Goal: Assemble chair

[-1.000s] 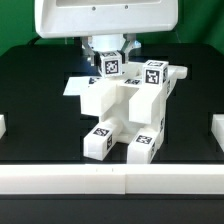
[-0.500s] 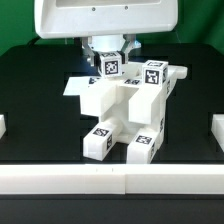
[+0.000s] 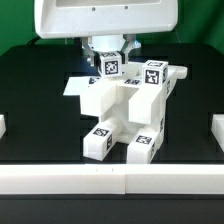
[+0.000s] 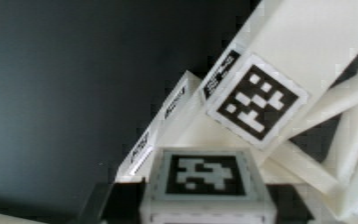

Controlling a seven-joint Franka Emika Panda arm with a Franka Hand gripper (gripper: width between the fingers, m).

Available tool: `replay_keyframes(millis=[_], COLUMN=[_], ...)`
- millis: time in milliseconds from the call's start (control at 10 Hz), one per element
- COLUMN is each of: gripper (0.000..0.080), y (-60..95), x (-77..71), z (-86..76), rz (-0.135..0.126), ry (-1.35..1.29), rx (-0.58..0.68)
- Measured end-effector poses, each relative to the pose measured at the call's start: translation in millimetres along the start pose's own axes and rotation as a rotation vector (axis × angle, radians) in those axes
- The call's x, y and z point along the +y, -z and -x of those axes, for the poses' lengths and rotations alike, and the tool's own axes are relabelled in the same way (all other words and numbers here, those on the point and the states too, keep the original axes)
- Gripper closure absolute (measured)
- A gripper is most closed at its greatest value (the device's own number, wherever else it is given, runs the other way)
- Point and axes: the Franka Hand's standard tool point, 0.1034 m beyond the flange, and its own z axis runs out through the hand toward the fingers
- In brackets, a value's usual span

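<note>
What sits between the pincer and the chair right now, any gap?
No gap shows. In the exterior view the pincer is shut on a tagged piece at the chair; nothing else lies between them.

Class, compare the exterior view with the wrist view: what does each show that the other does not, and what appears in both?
Only the exterior view shows the whole chair standing on the black table, the white rail along the front edge, a flat white sheet behind the chair, and the arm's large white housing above. Only the wrist view shows a close look at one slanted chair bar with its tag. Both show the gripper shut on a tagged white piece of the chair.
</note>
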Motion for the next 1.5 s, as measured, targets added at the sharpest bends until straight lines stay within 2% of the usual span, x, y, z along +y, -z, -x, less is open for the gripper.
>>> replay_keyframes(millis=[300,1500], gripper=[0.0512,0.0512], y=[0.0,0.1], x=[-0.1,-3.6], z=[0.0,-1.2], rz=[0.0,-0.005], ry=[-0.027,-0.747], rx=[0.0,0.0])
